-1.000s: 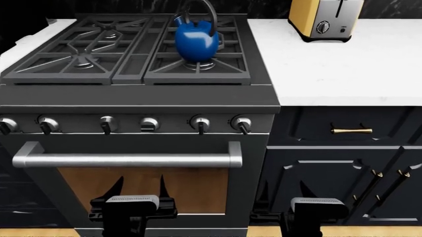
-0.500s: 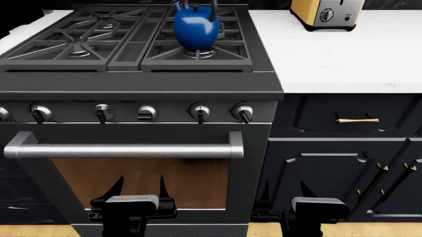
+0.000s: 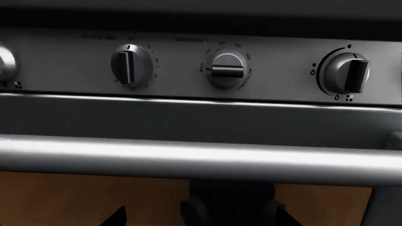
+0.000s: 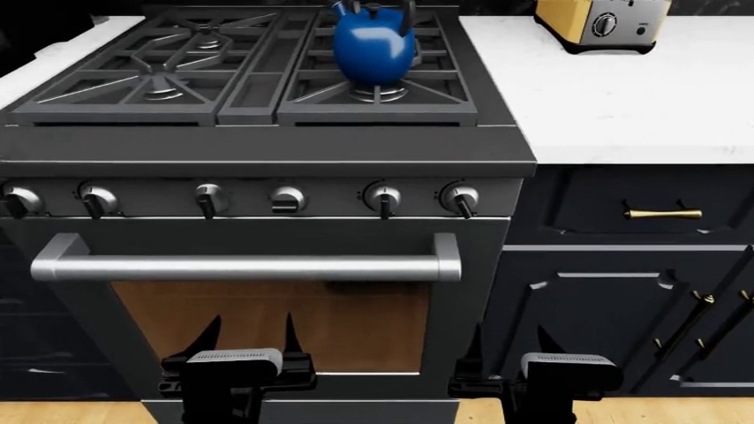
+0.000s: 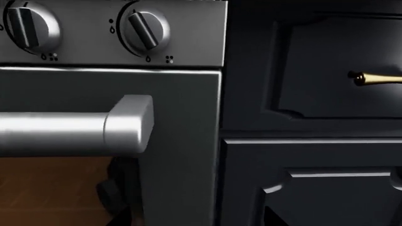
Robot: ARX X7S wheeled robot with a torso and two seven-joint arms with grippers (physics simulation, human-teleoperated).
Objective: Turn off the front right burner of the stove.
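Steel knobs are lining the front panel of the stove (image 4: pixel 265 168), and the one at the far right end (image 4: pixel 461 200) is sitting turned off its upright mark, its pointer leaning aslant. Judging by its place in the row, that tilted knob is probably the one feeding the front right burner (image 4: pixel 380 92), which is lying well above and beyond both grippers, under the black grate where the blue kettle (image 4: pixel 374 46) is standing.

Both arms are hanging low in front of the stove and the cabinet, likely parked there so the wrist cameras are facing the control panel. The left gripper (image 4: pixel 252 336) is sitting below the bar handle (image 4: pixel 242 267), its fingers spread apart and holding nothing. The right gripper (image 4: pixel 510 342) is sitting below the stove's right edge, beside the dark cabinet with its brass pull (image 4: pixel 662 213); its fingers are also standing apart and empty. The tilted knob (image 5: pixel 144 31) is showing up in the right wrist view, above the end of the handle (image 5: pixel 129 125), so the right arm looks like the better-placed one for reaching up to it.

No contact with any knob is happening yet, so the turn itself is not yet done. The handle is jutting out between gripper and panel, so a rising arm is needing to clear it.
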